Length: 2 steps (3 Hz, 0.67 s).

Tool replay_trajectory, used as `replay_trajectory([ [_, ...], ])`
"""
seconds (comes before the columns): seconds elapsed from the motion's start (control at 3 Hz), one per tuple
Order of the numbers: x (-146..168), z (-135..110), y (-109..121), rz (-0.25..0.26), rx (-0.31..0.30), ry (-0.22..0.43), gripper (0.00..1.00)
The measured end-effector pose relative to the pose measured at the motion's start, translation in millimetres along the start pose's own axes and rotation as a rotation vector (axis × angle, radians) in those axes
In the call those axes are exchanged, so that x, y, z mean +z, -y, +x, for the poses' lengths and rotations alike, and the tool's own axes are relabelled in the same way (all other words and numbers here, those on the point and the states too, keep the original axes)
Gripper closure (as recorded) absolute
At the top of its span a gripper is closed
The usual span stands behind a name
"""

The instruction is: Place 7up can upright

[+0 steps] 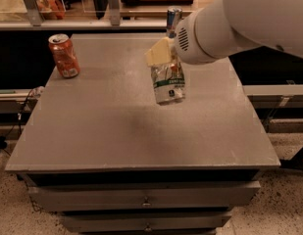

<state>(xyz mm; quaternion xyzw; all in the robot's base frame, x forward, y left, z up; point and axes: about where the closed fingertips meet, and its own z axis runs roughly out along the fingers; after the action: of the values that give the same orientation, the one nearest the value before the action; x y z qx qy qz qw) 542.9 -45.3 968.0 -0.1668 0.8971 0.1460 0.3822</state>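
Note:
The 7up can (168, 84) is silvery-white with green markings and hangs roughly upright, slightly tilted, above the middle of the grey table (116, 131). My gripper (163, 58) grips its upper part from above, with a yellowish finger pad (157, 51) showing at the can's top left. The large white arm fills the upper right and hides the rest of the gripper. The can's bottom is clear of the tabletop.
An orange soda can (64, 56) stands upright at the table's far left. A tall slim blue-and-silver can (173, 18) stands at the far edge, partly behind the arm. Drawers sit below the tabletop; a shelf rail runs behind.

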Motion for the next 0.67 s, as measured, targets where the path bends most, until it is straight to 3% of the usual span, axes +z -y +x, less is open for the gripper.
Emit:
replay_trajectory([
  [0.33, 0.0, -0.1, -0.2, 0.000, 0.000, 0.000, 1.00],
  [0.67, -0.2, -11.3, -2.7, -0.046, -0.007, 0.087, 1.00],
])
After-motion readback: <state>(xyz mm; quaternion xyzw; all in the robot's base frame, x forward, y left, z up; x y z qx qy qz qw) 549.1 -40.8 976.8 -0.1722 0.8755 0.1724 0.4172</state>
